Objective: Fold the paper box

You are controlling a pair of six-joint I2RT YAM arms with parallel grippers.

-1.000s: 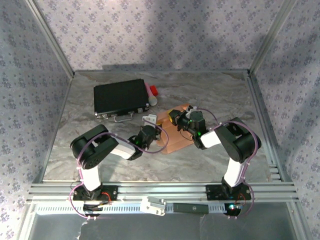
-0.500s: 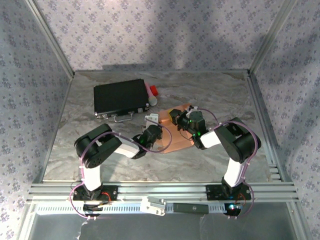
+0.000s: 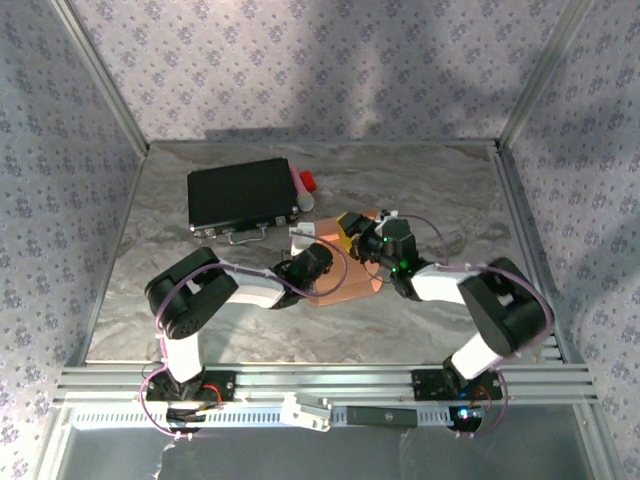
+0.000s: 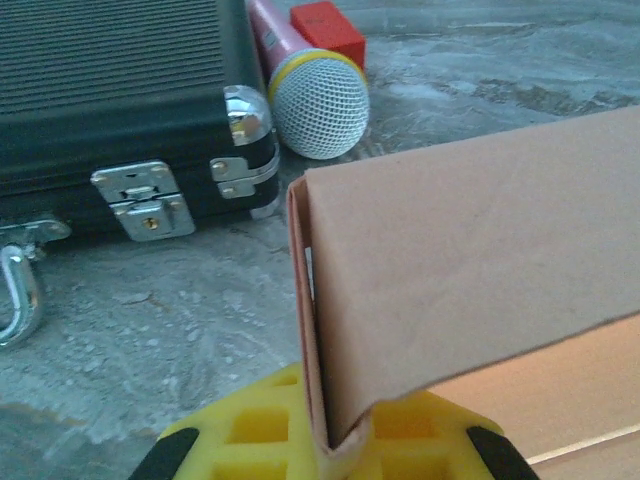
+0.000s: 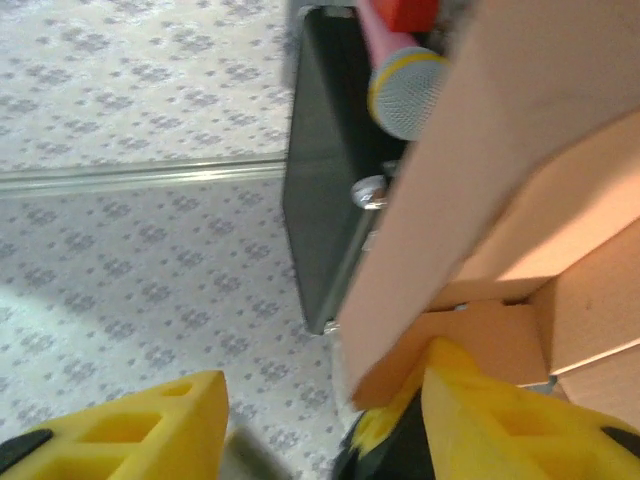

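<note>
At the bottom centre of the left wrist view, the left gripper is clenched on the paper box edge. The right gripper is released, fingers spread just beside the cardboard. A black case lies at upper left.

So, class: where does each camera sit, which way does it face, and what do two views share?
Top external: above and behind the bases, looking down at the table; both arms show, meeting at the paper box.
Left wrist: low over the table, facing the black case and microphone; the left tool pinches the box's fold.
Right wrist: rolled sideways, facing case and wall past the box; the right tool stands open.
Shared: both wrist views catch box, case, microphone.
</note>
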